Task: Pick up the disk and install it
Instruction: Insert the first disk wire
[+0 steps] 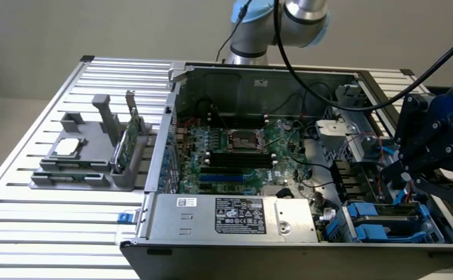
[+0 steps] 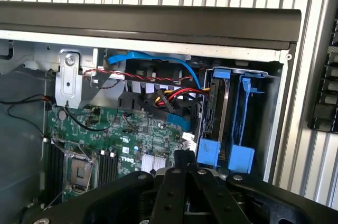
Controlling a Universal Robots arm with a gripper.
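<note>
At the exterior view's left, a grey fixture (image 1: 86, 163) on the slatted table (image 1: 24, 233) holds the disk (image 1: 122, 153), apparently upright on edge. Centre: open computer case (image 1: 250, 227), motherboard (image 1: 238, 154) exposed. Right: the gripper (image 2: 182, 168), jaws closed on nothing, hovers near the blue drive bay (image 1: 386, 224).

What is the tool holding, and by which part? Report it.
Nothing: the tool is shut empty, its tips together, near the blue rails inside the computer case.
</note>
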